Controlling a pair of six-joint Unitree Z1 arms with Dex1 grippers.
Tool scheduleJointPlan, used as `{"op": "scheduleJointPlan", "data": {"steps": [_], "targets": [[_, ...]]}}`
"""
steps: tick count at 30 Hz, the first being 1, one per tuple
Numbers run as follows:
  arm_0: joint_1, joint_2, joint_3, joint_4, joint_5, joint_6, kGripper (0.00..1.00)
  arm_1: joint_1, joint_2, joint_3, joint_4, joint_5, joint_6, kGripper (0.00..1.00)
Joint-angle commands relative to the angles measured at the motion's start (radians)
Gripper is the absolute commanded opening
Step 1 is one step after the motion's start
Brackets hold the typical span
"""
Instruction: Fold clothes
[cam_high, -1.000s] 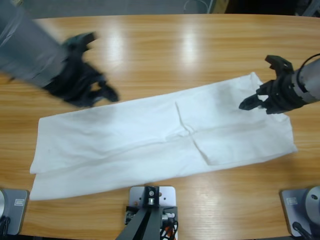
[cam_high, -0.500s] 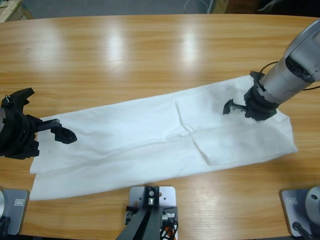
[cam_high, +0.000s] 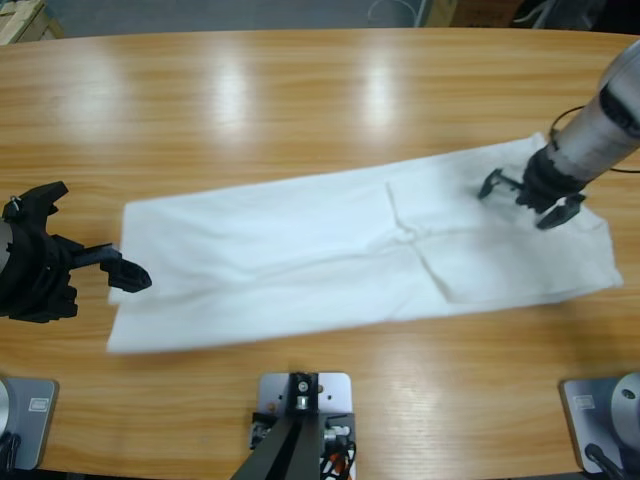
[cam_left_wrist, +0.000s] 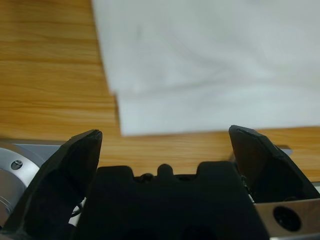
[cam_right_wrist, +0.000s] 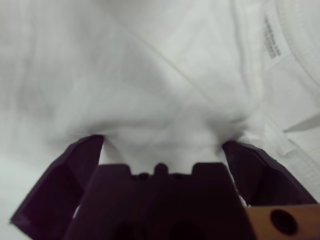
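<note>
Table (cam_high: 300, 90): long, wooden, glossy; it served as the flat bed on which the folding was to be done.

T-shirt (cam_high: 360, 250): white, laid across the middle of the table as a long band slanting from lower left to upper right, already folded lengthwise, judging by the doubled edge at its left end and the overlapping panels right of centre. It appeared spread flat so that a crosswise fold could be made from either end. In the high view its left and lower edges were smeared, so it was judged to be sliding at this moment.

Right gripper (cam_high: 532, 190): set down on the shirt's right end, jaws spread wide with fabric bunched between them and not pinched. Its placement was judged to serve pressing or dragging the cloth rather than lifting it.

Left gripper (cam_high: 112, 268): held at the shirt's left edge, jaws parted and empty; in the left wrist view only bare wood lay between them, the shirt's corner just beyond. It was judged to be poised to take that corner.

Label (cam_right_wrist: 272, 36): a small printed patch inside the ribbed collar (cam_right_wrist: 305, 55), seen in the right wrist view. Several lines of grey text were present but could not be read. No brand was made out.
</note>
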Motion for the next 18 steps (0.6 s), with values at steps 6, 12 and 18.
{"op": "scheduleJointPlan", "data": {"steps": [6, 12, 18], "targets": [[0.109, 0.063, 0.063, -0.180, 0.027, 0.056, 1.000, -0.139, -0.003, 0.081, 0.014, -0.023, 0.014, 1.000], [0.455, 0.067, 0.220, -0.480, -0.190, 0.479, 0.932, -0.117, -0.331, 0.060, 0.094, -0.025, -0.153, 1.000], [0.590, 0.188, 0.326, -0.603, -0.490, 0.642, 0.851, -0.074, -0.403, 0.007, 0.195, -0.031, -0.210, 1.000]]}}
